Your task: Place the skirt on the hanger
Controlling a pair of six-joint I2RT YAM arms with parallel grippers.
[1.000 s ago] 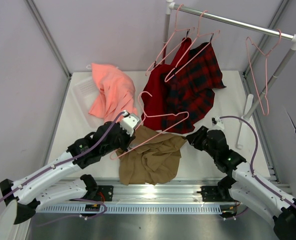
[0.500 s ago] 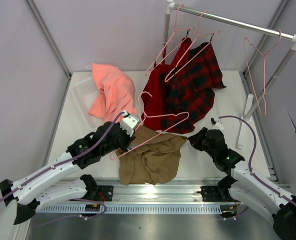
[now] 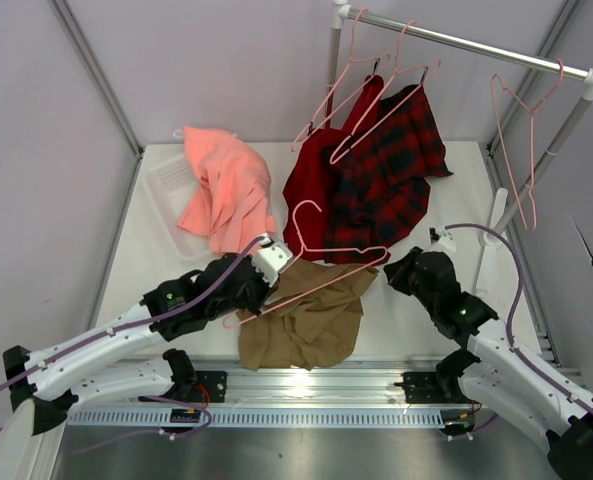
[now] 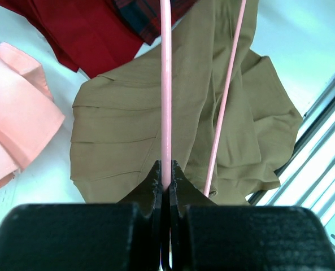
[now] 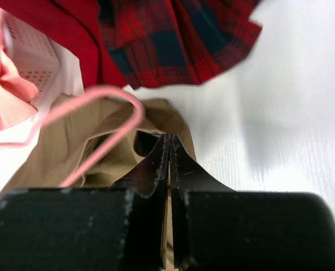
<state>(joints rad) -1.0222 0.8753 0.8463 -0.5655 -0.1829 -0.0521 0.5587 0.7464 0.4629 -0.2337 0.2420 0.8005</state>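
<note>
Our left gripper [image 4: 166, 168] is clamped on the hanger [image 4: 166, 84], whose pink wire runs forward from the fingers over the skirt [image 4: 116, 135] crumpled just beneath. Opposite it, our right gripper [image 5: 168, 141] is pressed together, seemingly nipping the skirt's near corner. We judge that threading is just beginning. Next we should lift that edge and feed it over the hanger's arm. Both arms reach low, with forearms angled inward.

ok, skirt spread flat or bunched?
Bunched: the skirt lies in rumpled folds on the table, the hanger wire crossing over it.
</note>
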